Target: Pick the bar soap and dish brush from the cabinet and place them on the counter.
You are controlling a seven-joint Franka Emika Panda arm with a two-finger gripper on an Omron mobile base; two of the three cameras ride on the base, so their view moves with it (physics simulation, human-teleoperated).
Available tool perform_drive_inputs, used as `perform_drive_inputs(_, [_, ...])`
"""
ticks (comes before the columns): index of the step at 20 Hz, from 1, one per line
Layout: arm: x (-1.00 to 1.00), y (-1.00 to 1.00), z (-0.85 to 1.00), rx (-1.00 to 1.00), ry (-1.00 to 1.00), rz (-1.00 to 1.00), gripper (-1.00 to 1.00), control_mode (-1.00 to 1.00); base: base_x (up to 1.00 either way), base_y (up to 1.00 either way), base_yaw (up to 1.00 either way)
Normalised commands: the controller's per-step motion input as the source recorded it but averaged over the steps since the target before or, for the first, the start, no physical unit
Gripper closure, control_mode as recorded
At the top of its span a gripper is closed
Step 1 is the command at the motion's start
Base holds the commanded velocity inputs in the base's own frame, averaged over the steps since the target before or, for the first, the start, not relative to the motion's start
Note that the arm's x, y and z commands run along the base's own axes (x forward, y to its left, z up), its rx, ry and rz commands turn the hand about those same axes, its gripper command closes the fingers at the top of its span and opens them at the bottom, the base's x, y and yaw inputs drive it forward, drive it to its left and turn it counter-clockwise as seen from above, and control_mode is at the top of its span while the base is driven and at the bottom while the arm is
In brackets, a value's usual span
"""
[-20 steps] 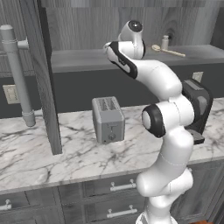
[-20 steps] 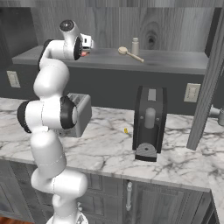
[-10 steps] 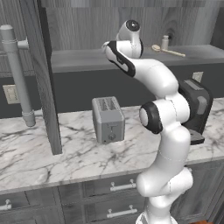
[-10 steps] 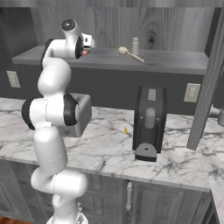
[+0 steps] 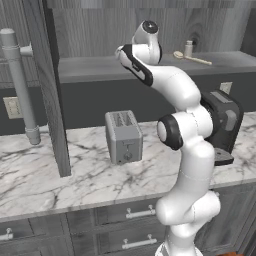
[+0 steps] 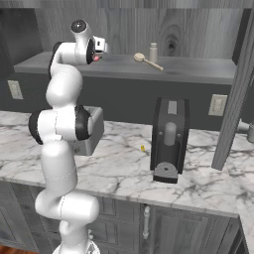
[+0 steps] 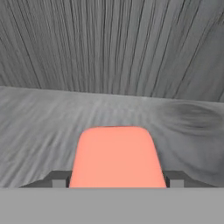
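Soap (image 7: pixel 117 156) sits right between our finger tips in the hand view, held in our gripper and lifted off the grey shelf of the cabinet (image 7: pixel 39 118), with a dark tip just beside each of its lower corners. From the left base view, our arm reaches up to the shelf, with the brush (image 5: pixel 191 58) lying well off to the gripper's right beside a small bottle (image 5: pixel 188 48), and the counter (image 5: pixel 45 175) far below with a toaster (image 5: pixel 123 136) on it. From the right base view, a sliver of the soap shows at the gripper (image 6: pixel 99 49). Compared with a second ago, the arm has eased slightly higher; the brush has not moved.
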Motion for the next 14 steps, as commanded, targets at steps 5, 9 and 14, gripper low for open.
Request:
perform_drive_inputs(5, [0.00,0.00,0.00,0.00,0.00,0.00,1.00,-1.00,0.00,0.00,0.00])
perform_drive_inputs(9, [-0.14,0.00,0.01,0.00,0.00,0.00,1.00,-1.00,0.00,0.00,0.00])
perform_drive_inputs(14, [-0.41,0.00,0.00,0.00,0.00,0.00,1.00,-1.00,0.00,0.00,0.00])
